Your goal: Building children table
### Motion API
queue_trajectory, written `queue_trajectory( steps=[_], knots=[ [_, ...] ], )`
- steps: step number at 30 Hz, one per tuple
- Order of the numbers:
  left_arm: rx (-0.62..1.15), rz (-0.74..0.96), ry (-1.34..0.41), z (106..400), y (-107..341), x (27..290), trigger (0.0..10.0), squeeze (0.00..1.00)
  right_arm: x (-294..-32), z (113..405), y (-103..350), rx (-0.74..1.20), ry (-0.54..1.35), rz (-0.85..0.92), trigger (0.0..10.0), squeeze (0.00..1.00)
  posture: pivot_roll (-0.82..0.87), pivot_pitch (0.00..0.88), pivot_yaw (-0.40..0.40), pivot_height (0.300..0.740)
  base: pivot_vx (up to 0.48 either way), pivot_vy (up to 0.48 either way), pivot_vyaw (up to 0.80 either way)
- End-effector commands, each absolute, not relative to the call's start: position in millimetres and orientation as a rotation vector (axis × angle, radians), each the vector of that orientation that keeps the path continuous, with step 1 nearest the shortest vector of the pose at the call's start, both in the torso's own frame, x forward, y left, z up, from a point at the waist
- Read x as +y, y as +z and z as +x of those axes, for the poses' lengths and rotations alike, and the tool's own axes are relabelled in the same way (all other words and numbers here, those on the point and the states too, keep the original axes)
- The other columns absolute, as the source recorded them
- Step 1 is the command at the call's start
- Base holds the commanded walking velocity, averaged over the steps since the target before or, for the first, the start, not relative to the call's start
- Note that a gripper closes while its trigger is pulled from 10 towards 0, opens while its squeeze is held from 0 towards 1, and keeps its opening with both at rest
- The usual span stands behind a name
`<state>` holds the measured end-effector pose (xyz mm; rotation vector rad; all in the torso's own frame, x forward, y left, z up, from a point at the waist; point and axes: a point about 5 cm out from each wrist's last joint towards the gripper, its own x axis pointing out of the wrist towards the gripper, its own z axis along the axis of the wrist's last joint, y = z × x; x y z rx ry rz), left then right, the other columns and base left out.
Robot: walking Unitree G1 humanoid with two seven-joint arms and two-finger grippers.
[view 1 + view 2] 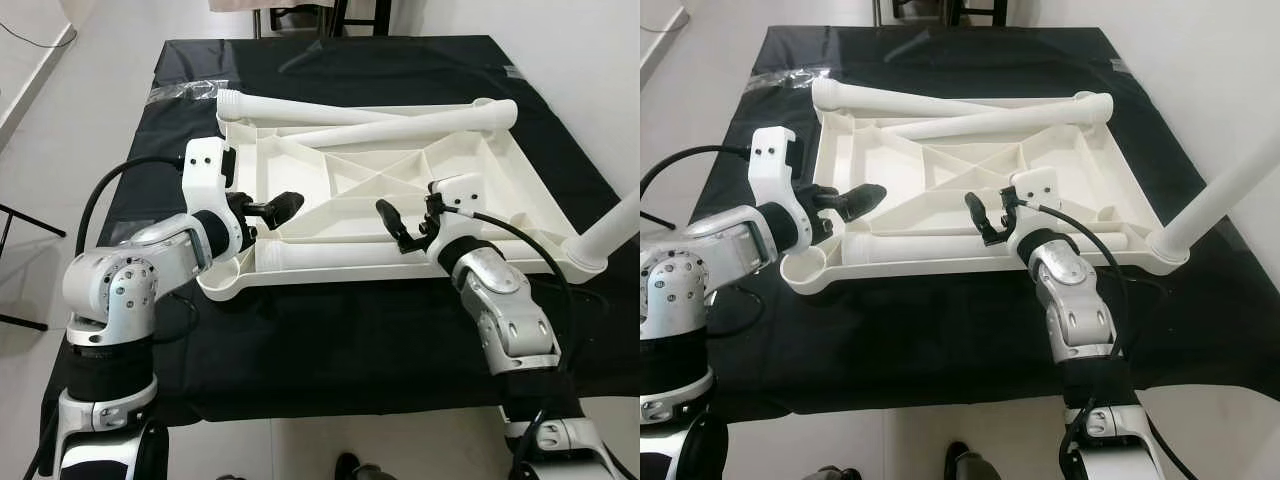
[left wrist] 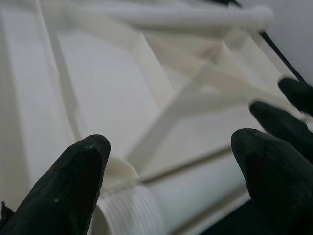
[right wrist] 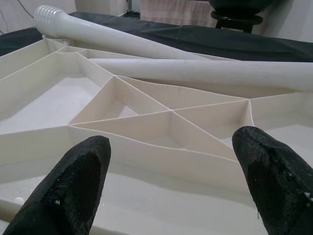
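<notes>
Upside down on the black table [image 1: 330,330] lay the white tabletop [image 1: 500,170]. Along its near edge, a loose leg [image 1: 340,256], long axis left-right, threaded end by the left claw [image 1: 283,207]. Both left and right claw [image 1: 393,222] open, empty; left nearer.

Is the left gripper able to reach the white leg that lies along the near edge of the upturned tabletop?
Probably yes. The left gripper hangs open just above the threaded end of that leg, which lies inside the tabletop, and nothing stands between them. The right gripper hovers further along it.
</notes>
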<state>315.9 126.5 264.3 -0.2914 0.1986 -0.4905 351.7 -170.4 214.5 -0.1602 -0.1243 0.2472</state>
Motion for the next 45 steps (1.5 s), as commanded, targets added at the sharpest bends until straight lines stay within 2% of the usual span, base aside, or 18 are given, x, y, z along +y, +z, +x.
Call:
queue_trajectory(
  steps=[1,15,27,35,45],
  knots=[
    [0.302,-0.298,-0.506,312,246,121,10.0,0.00,-170,351,208,-0.096,0.253,-0.151,10.0,0.00,0.03,0.241,-0.046,0.740,0.000,0.000,0.00],
    [0.407,-0.313,-0.469,311,227,114,10.0,0.00,-171,351,209,-0.092,0.252,-0.152,10.0,0.00,0.03,0.241,-0.047,0.740,0.000,0.000,0.00],
    [0.319,-0.184,-0.368,313,244,126,10.0,0.00,-170,351,208,-0.090,0.258,-0.151,10.0,0.00,0.03,0.242,-0.048,0.740,0.000,0.000,0.00],
    [0.354,-0.149,-0.377,308,236,125,10.0,0.00,-170,351,209,-0.089,0.258,-0.151,10.0,0.00,0.03,0.242,-0.049,0.740,0.000,0.000,0.00],
    [0.379,-0.205,-0.431,306,229,117,10.0,0.00,-170,351,210,-0.091,0.261,-0.151,10.0,0.00,0.02,0.240,-0.050,0.740,0.000,0.000,0.00]
  ],
)
